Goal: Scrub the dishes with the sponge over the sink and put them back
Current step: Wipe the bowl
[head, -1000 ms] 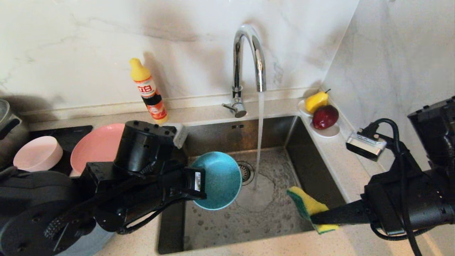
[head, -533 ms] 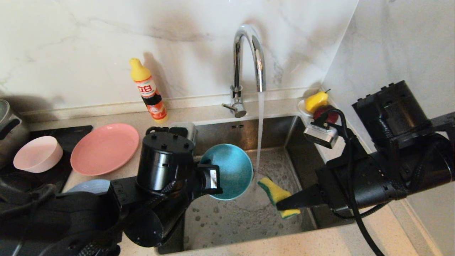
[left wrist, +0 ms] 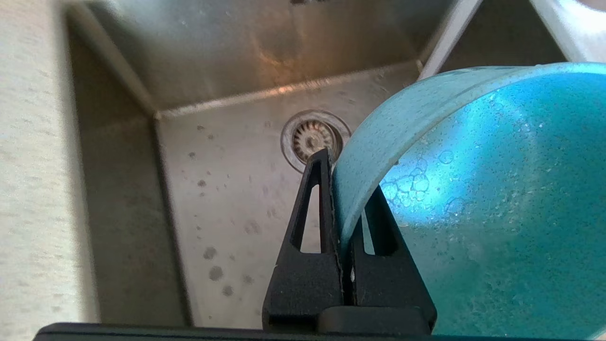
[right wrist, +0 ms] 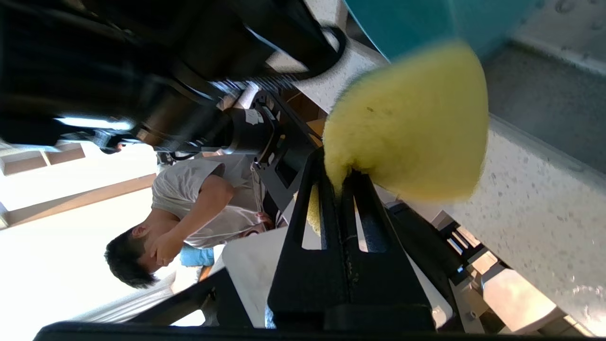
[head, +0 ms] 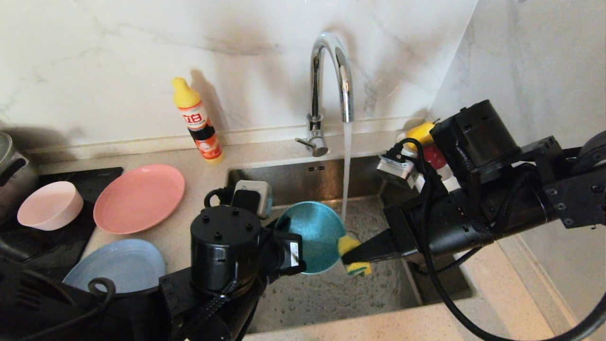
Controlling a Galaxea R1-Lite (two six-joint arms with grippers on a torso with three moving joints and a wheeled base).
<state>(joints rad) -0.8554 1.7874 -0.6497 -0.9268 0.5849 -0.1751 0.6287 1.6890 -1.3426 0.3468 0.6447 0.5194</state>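
From the head view, the left gripper (head: 303, 255) is clamped on the rim of the teal bowl (head: 315, 237), which it holds tilted on edge over the sink (head: 331, 293), just beside the stream falling from the tap (head: 331, 71). The right gripper (head: 348, 257) reaches in from the right, pinching the sponge (head: 352, 253) against the bowl's right edge; its arm hides most of the pear (head: 419, 132) and the red fruit at the sink's far right corner. On the counter to the left lie the salmon-pink plate (head: 139, 199), pale pink bowl (head: 47, 206) and light blue plate (head: 118, 265), with a detergent bottle (head: 196, 121) against the wall and a steel pot (head: 9, 170) at the edge. The left wrist view adds what the head view cannot: both fingers straddle the bowl (left wrist: 473, 213) wall, bubbles cling inside it, and the drain strainer (left wrist: 315, 139) lies beyond. The right wrist view shows the sponge's (right wrist: 407, 123) yellow face squeezed between shut fingers, the bowl's (right wrist: 426, 19) underside just above, and a person (right wrist: 180, 213) in the room behind.
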